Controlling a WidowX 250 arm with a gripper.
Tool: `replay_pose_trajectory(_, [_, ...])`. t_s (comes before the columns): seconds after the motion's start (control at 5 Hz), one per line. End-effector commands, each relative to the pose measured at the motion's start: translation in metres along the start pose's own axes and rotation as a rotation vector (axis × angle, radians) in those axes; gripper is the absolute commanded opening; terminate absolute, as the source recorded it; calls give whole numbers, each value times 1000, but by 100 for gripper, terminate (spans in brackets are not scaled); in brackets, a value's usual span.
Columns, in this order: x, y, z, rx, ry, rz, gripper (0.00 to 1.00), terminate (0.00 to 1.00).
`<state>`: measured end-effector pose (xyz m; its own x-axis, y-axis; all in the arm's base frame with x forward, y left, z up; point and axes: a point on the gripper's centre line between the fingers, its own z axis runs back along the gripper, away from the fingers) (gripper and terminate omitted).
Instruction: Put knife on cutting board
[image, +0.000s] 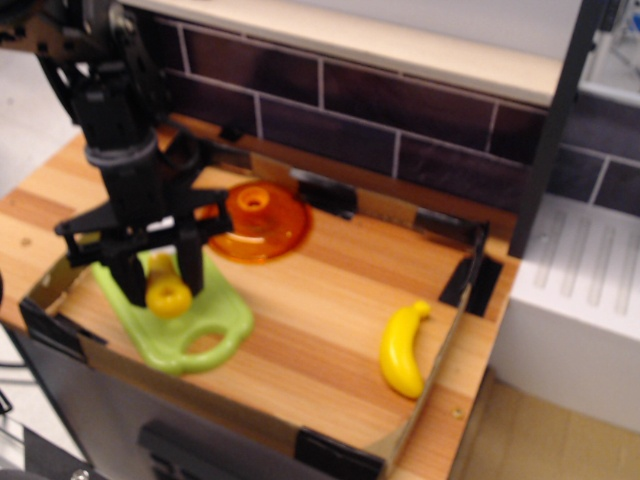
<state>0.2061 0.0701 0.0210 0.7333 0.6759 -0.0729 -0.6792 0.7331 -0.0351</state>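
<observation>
My black gripper (160, 285) is shut on the knife's chunky yellow handle (167, 293), which shows between the two fingers (191, 272). The white blade is hidden behind the gripper. The knife hangs low over the light-green cutting board (205, 318), which lies at the front left of the cardboard tray with its loop handle toward the front. I cannot tell whether the knife touches the board.
A round orange lid (255, 220) lies just behind the board. A yellow toy banana (402, 350) lies at the tray's front right. Low cardboard walls (445, 345) ring the wooden surface. A dark brick wall stands behind, a white appliance (580, 300) to the right.
</observation>
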Motion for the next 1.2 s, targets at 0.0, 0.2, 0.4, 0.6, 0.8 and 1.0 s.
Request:
replay_pose_trajectory(0.0, [-1, 0, -4, 29, -50, -48, 100, 0])
replay_pose_trajectory(0.2, [-4, 0, 3, 21, -61, -114, 100, 0])
replay_pose_trajectory(0.4, [-7, -2, 31, 20, -157, -83, 100, 0])
replay_pose_trajectory(0.6, [-3, -8, 74, -9, -194, -18, 100, 0])
replay_pose_trajectory(0.8, [6, -18, 99, -17, -230, 38, 100, 0])
replay_pose_trajectory(1.0, [25, -28, 112, -5, -229, 99, 100, 0])
